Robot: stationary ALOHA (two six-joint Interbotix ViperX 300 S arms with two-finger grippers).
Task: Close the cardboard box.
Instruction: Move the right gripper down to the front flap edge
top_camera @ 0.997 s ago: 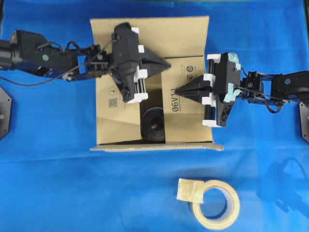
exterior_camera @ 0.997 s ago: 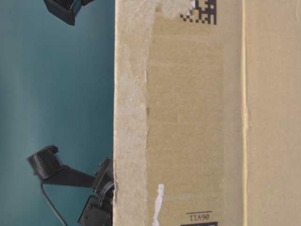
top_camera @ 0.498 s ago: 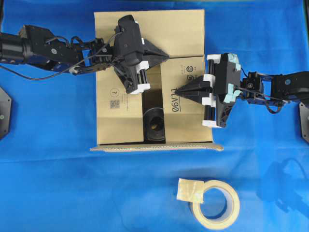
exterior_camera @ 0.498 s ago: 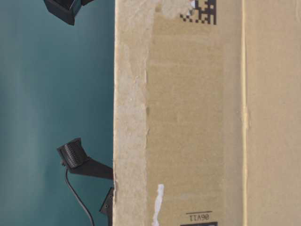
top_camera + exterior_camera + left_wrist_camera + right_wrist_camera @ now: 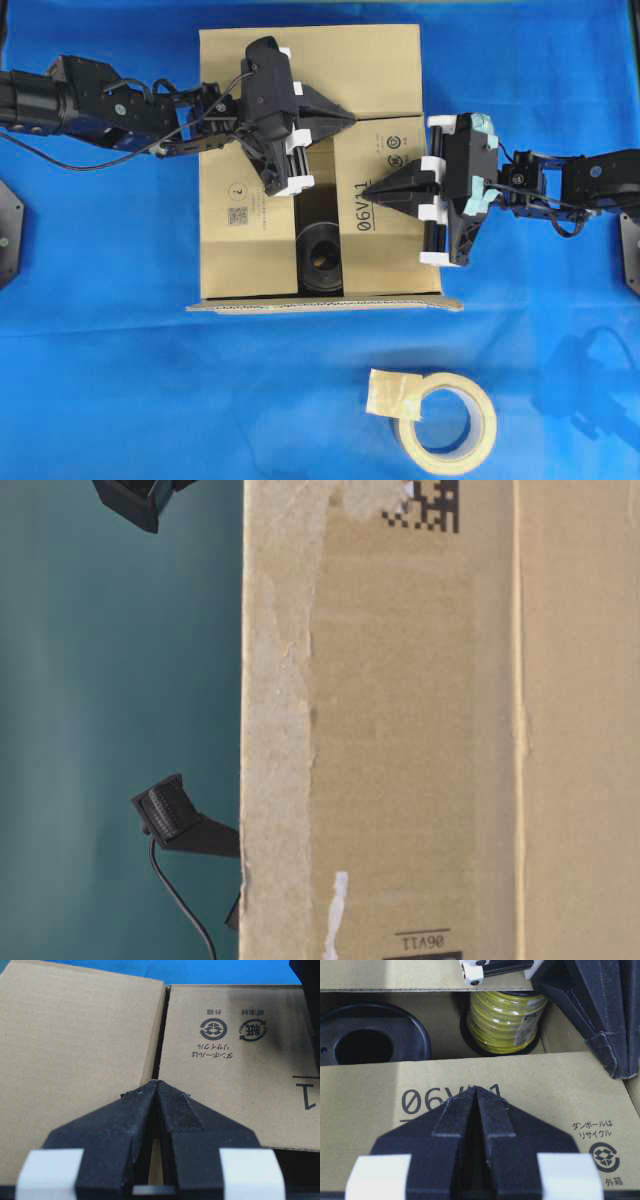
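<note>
The cardboard box (image 5: pixel 240 215) sits mid-table; its side fills the table-level view (image 5: pixel 420 730). Its far flap (image 5: pixel 370 70) and both side flaps lie folded inward. The near flap (image 5: pixel 320 303) stands up and shows edge-on. A gap between the side flaps shows a black spool (image 5: pixel 318 258). My left gripper (image 5: pixel 350 117) is shut and empty, its tip where the far flap (image 5: pixel 75 1060) meets the right side flap (image 5: pixel 225 1060). My right gripper (image 5: pixel 366 192) is shut and empty, its tip (image 5: pixel 476 1089) on the right side flap by the "06V11" print (image 5: pixel 425 1100).
A beige tape roll (image 5: pixel 447 420) with a loose tape end lies on the blue cloth (image 5: pixel 120 400) in front of the box. Inside the box are a black spool (image 5: pixel 370 1040) and a yellow wire spool (image 5: pixel 505 1020).
My left gripper has moved right and toward the far side of the box, and the far flap has gone down further. My right gripper has barely moved.
</note>
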